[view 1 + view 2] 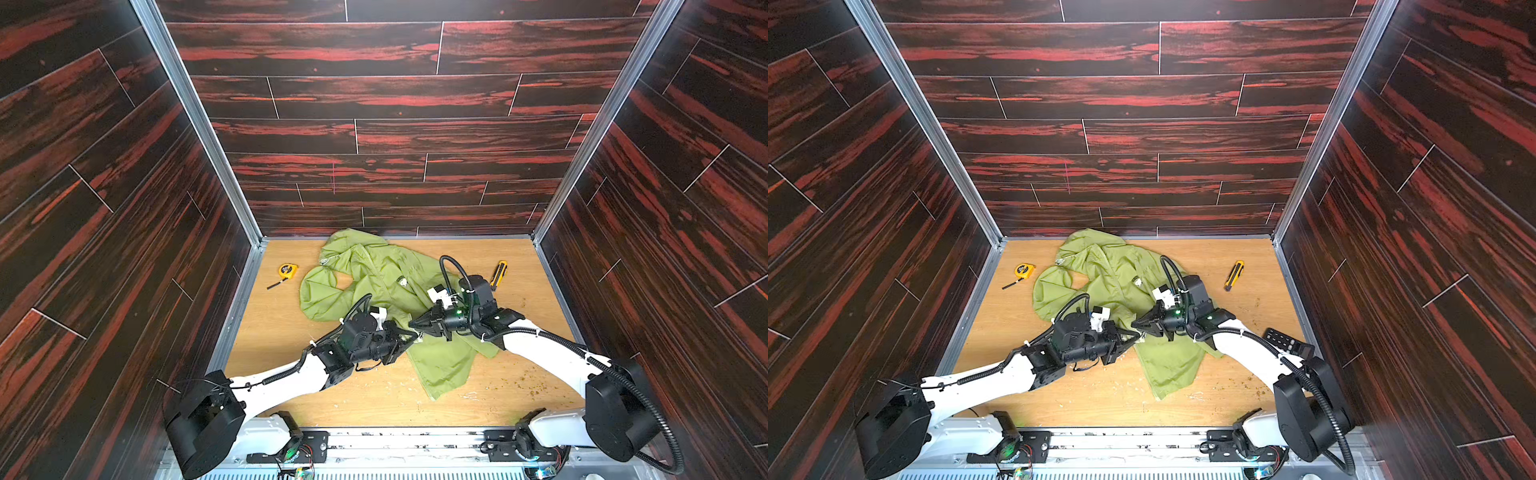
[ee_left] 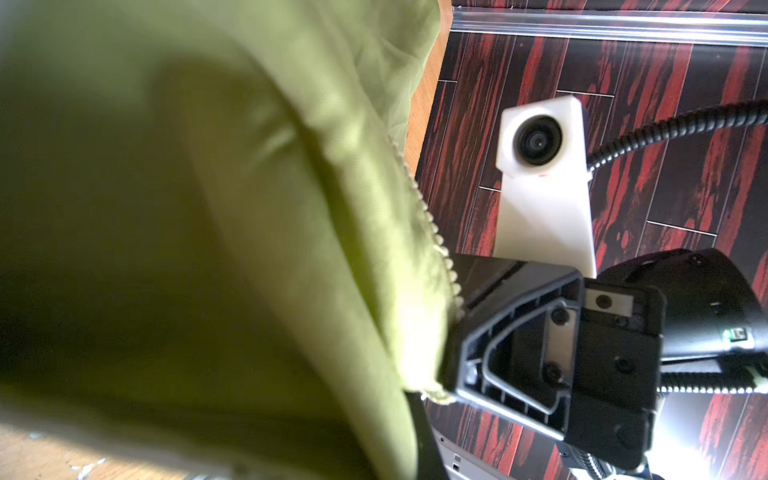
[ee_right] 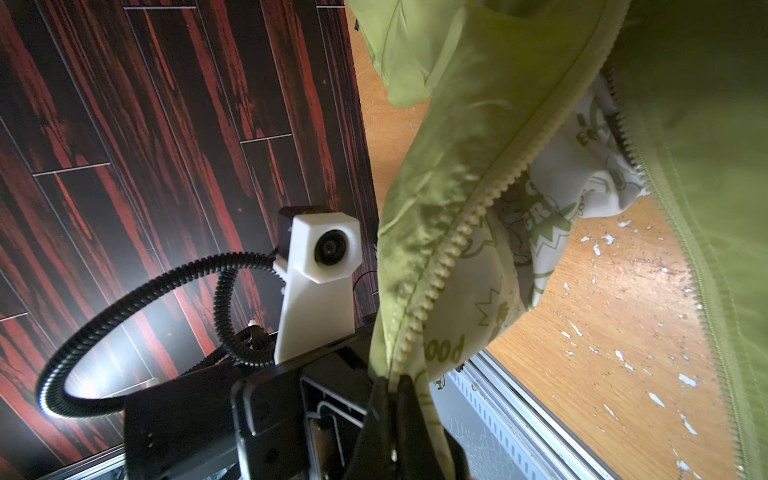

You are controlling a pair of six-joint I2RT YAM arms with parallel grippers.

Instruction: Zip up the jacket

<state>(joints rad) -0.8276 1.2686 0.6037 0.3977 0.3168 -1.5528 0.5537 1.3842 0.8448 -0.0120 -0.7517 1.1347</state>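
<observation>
I am looking at the jacket [image 1: 374,282] lying crumpled across the middle of the worktop [image 1: 365,401], in the lower centre of both top views, with its hood reaching toward the back wall. The two pincers are meeting tip to tip at its bottom hem. The right pincer [image 3: 395,403] is clamping tight on the bottom end of one zipper edge — the right wrist view is showing it pinched on the tape and a bit of patterned lining. The left pincer [image 1: 409,337] is closed down narrow too. Fabric is draping over it in the left wrist view and hiding the contact, so I am only judging that it is pinching the opposite hem corner.

I am reading this as the very start. In the right wrist view the zipper teeth [image 3: 457,237] are standing in two separate rows with lining and bare worktop showing between them, and I am not making out the slider. Mating the bottom ends and running the slider up the front are both left to do.

A yellow tape measure [image 1: 287,271] is lying left of the jacket, a utility knife [image 1: 498,274] right of it, and a black handset [image 1: 1287,343] near the right arm — all apart from the hem. What is getting in my way is the slack, bunched fabric and the pincers crowding one another.
</observation>
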